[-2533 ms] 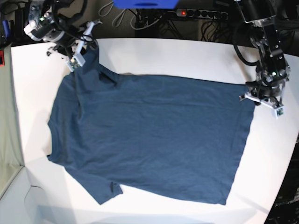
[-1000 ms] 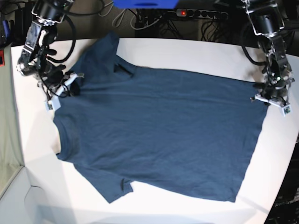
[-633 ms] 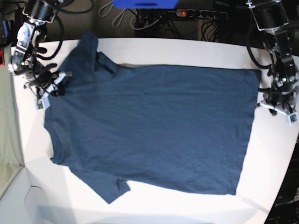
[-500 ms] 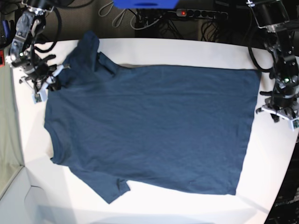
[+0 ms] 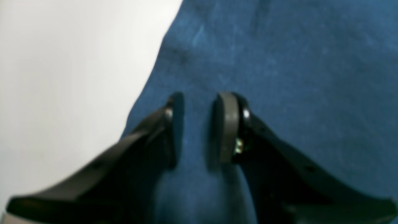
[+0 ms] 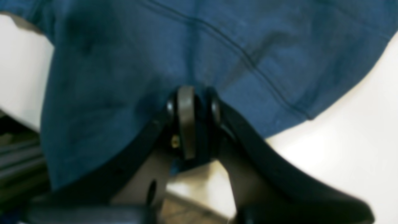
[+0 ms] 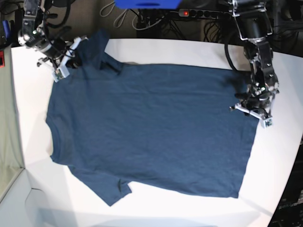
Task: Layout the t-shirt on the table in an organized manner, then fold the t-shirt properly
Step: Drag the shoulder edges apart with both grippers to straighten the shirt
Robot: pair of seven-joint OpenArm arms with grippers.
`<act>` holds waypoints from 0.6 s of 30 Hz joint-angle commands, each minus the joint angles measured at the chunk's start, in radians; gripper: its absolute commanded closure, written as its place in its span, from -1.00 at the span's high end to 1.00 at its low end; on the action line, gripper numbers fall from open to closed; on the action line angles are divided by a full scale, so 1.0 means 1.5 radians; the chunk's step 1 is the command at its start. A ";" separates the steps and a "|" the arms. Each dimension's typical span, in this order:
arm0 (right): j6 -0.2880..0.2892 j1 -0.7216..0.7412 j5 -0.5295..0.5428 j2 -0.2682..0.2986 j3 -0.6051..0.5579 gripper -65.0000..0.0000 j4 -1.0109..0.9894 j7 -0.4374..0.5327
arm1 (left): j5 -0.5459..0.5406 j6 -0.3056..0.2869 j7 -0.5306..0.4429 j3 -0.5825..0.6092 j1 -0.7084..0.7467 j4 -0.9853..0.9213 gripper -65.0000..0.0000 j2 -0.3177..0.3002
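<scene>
You see the white table (image 7: 180,213) nearest, bare along its front edge, with the t-shirt (image 7: 151,127) spread flat across it. Your left gripper (image 5: 197,127) straddles cloth, jaws slightly apart; your right gripper (image 6: 194,123) is closed above the shirt's edge. Behind lie dark cables and a power strip (image 7: 203,14), no legible writing.

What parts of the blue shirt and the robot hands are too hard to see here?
- Left wrist view: blur hides the fine detail of the left gripper and the t-shirt beneath it.
- Right wrist view: the right gripper covers the shirt edge beneath it.
- Base view: the collar label is not visible; the sleeve by the right gripper is bunched.
</scene>
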 commanded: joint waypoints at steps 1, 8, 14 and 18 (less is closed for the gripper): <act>0.002 -0.017 -0.017 0.011 0.001 -0.82 0.013 -0.029 | 0.010 0.005 0.013 -0.003 0.002 0.005 -0.45 -0.007; 0.002 -0.100 -0.016 0.031 0.000 -0.82 0.154 -0.030 | 0.066 0.004 0.031 -0.004 0.085 0.072 -0.45 -0.024; 0.002 -0.099 -0.016 0.025 0.027 -0.82 0.208 -0.030 | 0.060 0.004 0.063 -0.008 0.164 0.209 -0.45 -0.059; 0.002 -0.031 -0.018 -0.004 0.052 -0.82 0.206 -0.035 | 0.060 0.004 0.066 -0.009 0.173 0.271 -0.45 -0.061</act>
